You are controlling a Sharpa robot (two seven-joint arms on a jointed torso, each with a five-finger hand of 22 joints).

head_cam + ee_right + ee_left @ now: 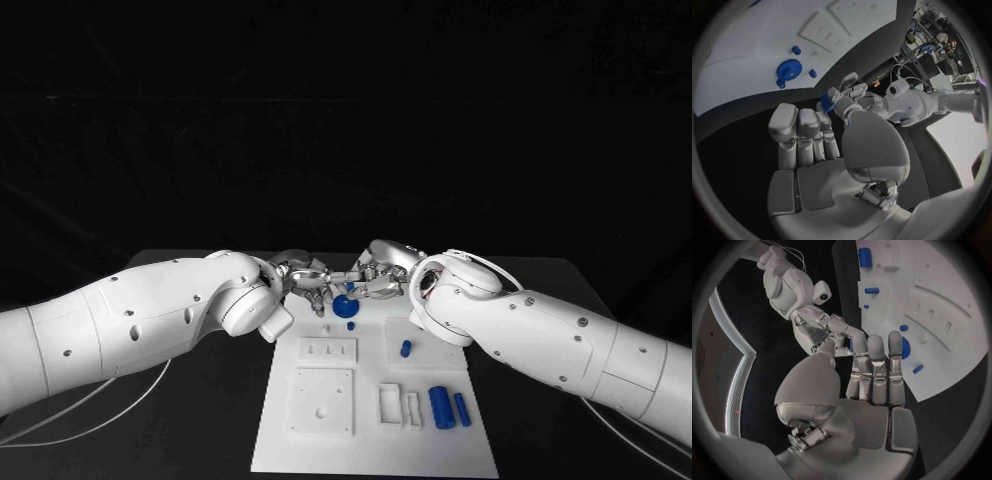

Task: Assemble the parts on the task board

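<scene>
nearest you, blue cylinders; the right hand pinches one small blue part at the white board's far edge; tugging could drop it.

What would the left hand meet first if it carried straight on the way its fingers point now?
Most likely the right hand. The left hand reaches toward it at the far end of the task board, their fingertips nearly meeting above a blue gear. Whether they already touch is unclear.

One white task board carries one blue gear, two blue cylinders and a few small blue pieces.
</scene>
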